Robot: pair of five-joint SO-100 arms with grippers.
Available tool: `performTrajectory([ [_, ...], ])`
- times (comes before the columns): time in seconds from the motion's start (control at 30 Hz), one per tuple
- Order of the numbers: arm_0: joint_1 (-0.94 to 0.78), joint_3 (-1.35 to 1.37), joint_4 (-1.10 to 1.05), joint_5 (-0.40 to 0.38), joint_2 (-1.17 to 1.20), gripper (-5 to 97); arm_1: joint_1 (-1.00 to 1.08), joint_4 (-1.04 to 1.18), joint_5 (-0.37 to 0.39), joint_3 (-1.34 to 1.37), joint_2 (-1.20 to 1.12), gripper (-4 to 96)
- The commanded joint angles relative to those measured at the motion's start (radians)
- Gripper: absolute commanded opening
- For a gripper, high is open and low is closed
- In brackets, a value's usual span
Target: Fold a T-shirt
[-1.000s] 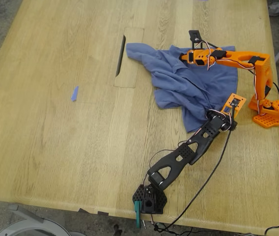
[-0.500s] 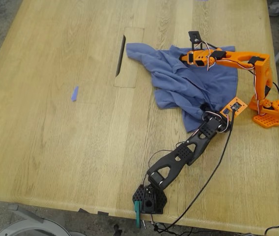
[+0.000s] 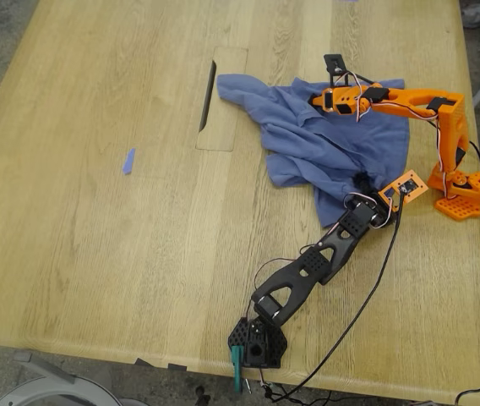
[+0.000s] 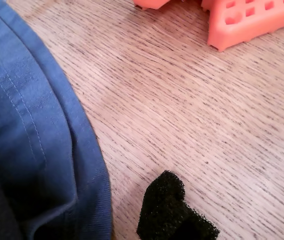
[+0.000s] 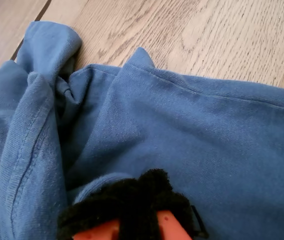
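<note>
Crumpled slate-blue T-shirt [image 3: 329, 139] on the wooden counter [image 3: 96, 254], toward the exterior view's right, between the two arms. My first gripper [image 3: 365, 188], on the black arm, low at the shirt's hem; stitched hem [image 4: 27, 130] just beside one foam-tipped finger [image 4: 169, 210], bare wood between; other finger hidden, so spread or pinching cannot tell. My second gripper [image 3: 318, 99], on the orange arm, on top of the shirt's upper part; black foam fingers [image 5: 132, 200] pressed together, touching the fabric, a small fold [image 5: 94, 185] bunched against them; whether cloth is caught between, cannot tell.
</note>
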Motion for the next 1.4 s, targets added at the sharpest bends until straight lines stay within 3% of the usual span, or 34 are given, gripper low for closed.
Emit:
performTrajectory([
  [0.0,-0.067,-0.032,0.032,0.040,-0.020,53,-0.017,0.008,-0.009,-0.023,0.087,0.0],
  [0.2,-0.123,-0.032,0.052,0.086,-0.034,49,-0.020,0.028,-0.009,-0.055,0.094,0.0],
  [0.37,-0.164,-0.031,0.061,0.137,-0.044,39,-0.023,0.029,-0.009,-0.057,0.107,0.0],
  [0.7,-0.222,-0.031,0.103,0.153,-0.058,22,-0.037,0.064,-0.009,-0.049,0.156,0.0],
  [0.77,-0.232,-0.031,0.103,0.152,-0.054,16,-0.040,0.075,-0.009,-0.044,0.170,0.0],
  [0.87,-0.253,-0.031,0.109,0.104,-0.049,0,-0.048,0.089,-0.008,-0.037,0.192,0.0],
  [1.37,-0.359,-0.032,0.259,-0.003,0.204,0,-0.097,0.097,-0.009,0.118,0.426,0.0],
])
